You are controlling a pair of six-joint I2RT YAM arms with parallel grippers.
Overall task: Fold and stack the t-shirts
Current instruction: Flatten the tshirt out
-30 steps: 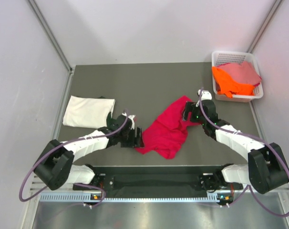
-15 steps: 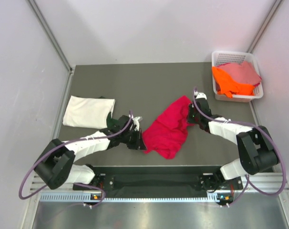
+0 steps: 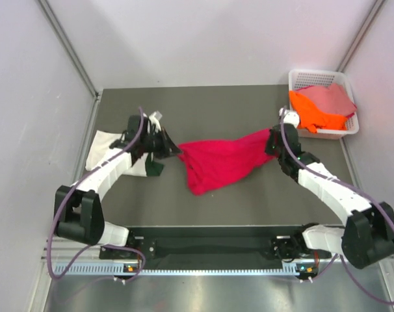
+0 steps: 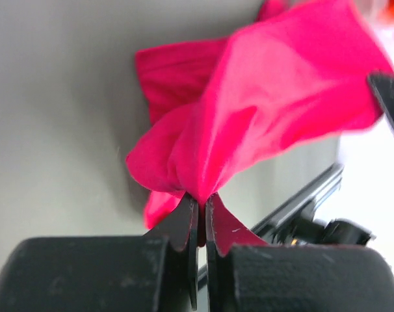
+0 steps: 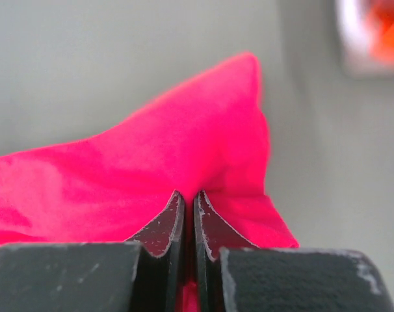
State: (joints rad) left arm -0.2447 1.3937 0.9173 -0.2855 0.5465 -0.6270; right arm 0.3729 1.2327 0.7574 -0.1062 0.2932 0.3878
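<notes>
The crimson-red t-shirt (image 3: pixel 220 162) hangs stretched between both arms over the middle of the table. My left gripper (image 3: pixel 173 149) is shut on its left end; in the left wrist view the cloth (image 4: pixel 249 123) bunches out of the pinched jaws (image 4: pixel 202 198). My right gripper (image 3: pixel 270 141) is shut on the right end, where red fabric (image 5: pixel 151 169) fans out from the closed tips (image 5: pixel 189 195). A folded cream-white t-shirt (image 3: pixel 109 151) lies at the left, partly under my left arm. Orange (image 3: pixel 311 112) and dusty pink (image 3: pixel 330 97) t-shirts sit in the basket.
The white lattice basket (image 3: pixel 301 78) stands at the back right corner of the grey table (image 3: pixel 203 107). Pale walls close in the left, right and back sides. A black rail (image 3: pixel 210 244) runs along the near edge between the arm bases.
Both grippers closed on the red t-shirt's ends and lifted it. My left arm swung far back and left, and the shirt went from a crumpled heap to a stretched band.
</notes>
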